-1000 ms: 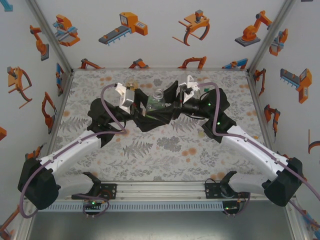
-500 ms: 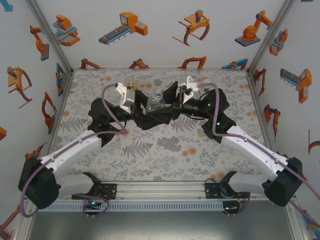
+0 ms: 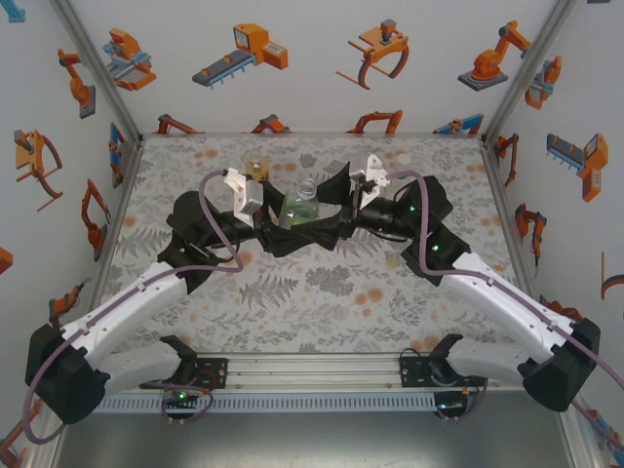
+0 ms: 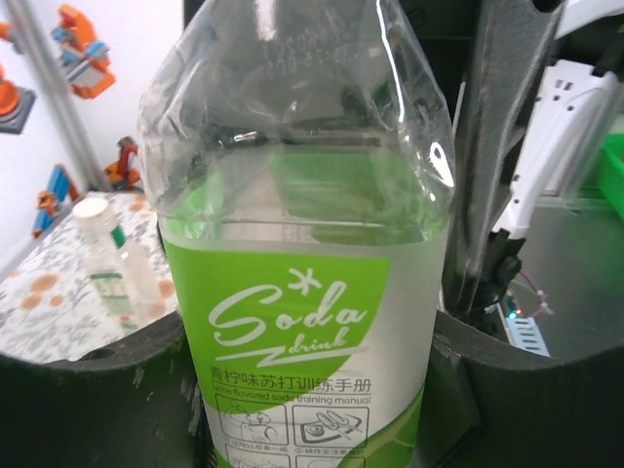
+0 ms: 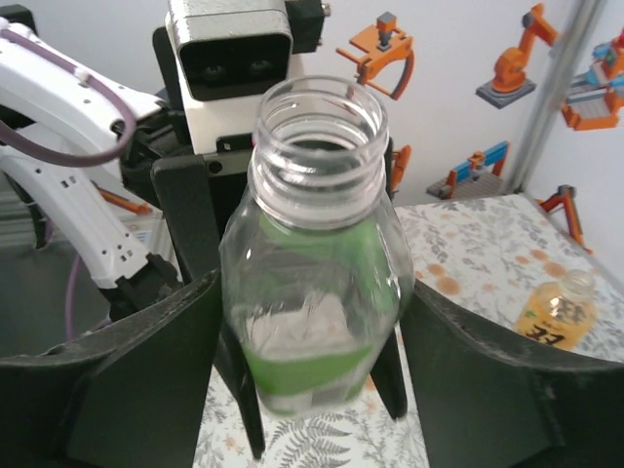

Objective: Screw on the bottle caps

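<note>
Left gripper (image 4: 312, 390) is clamped on the clear plastic green-labelled soda bottle (image 4: 302, 244). The bottle is held upright high above the far middle of the floral-cloth table (image 3: 292, 292), its open, uncapped neck pointing up. Right gripper (image 5: 310, 380) flanks the bottle's shoulders; I cannot tell whether it grips.

White walls (image 3: 312, 107) close the table in on three sides, printed with orange and blue drawings (image 3: 244, 51) of robot arms and grippers. Bare metal posts (image 3: 97, 70) run up the corners. A grey cloth (image 3: 292, 292) patterned with ferns and orange blots covers the tabletop. A metal rail (image 3: 312, 368) crosses the near edge. The light is even.
</note>
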Controlling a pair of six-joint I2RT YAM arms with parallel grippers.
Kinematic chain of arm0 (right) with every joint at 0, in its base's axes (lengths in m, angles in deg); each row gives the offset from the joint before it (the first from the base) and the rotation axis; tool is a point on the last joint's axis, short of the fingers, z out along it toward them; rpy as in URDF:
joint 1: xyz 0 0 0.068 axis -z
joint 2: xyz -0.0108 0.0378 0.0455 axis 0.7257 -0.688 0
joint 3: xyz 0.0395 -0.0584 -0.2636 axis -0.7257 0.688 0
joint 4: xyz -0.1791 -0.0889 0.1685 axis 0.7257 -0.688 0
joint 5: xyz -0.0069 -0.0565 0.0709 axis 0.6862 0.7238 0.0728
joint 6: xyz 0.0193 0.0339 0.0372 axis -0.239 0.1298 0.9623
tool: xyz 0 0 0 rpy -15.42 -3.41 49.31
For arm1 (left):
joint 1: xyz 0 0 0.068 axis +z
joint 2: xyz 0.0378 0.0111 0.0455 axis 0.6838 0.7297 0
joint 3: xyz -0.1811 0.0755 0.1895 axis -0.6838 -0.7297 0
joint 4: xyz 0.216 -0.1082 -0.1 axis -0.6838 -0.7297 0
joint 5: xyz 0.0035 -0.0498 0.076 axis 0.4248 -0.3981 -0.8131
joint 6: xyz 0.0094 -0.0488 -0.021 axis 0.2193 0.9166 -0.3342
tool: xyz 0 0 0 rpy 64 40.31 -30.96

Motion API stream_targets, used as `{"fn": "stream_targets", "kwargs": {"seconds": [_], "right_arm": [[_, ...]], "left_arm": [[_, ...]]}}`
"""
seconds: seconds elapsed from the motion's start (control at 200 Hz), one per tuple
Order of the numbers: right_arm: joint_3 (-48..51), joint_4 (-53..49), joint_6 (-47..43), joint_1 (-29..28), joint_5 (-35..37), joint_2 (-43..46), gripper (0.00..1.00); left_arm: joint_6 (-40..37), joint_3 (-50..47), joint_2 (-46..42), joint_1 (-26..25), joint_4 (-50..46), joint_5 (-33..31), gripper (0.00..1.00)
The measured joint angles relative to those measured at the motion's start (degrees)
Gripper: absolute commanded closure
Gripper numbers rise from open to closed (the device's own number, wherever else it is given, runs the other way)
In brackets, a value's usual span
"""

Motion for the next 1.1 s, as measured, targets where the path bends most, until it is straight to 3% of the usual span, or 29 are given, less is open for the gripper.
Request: {"fn": "stream_targets", "kwargs": {"seconds": [0.23,0.666,0.881,1.101], "right_arm": [[0.1,-4.1,-3.8,0.0,4.2,4.2,0.30],[0.5,-10.1,-6.1,0.0,9.9,5.0,0.35],[0.4,-15.5,-7.7,-3.3,18.8,4.9,0.39],[-1.7,-24.7,-8.7,-8.7,29.9,1.3,0.41]], "left_arm": [[-4.9,1.3,-4.9,2.3,-10.2,-5.0,1.00],[-7.7,1.4,-12.5,11.7,-24.7,-11.9,1.00],[-9.1,2.6,-13.2,16.4,-31.0,-14.6,1.00],[-9.0,3.7,-13.1,21.3,-31.5,-17.2,1.00]]}}
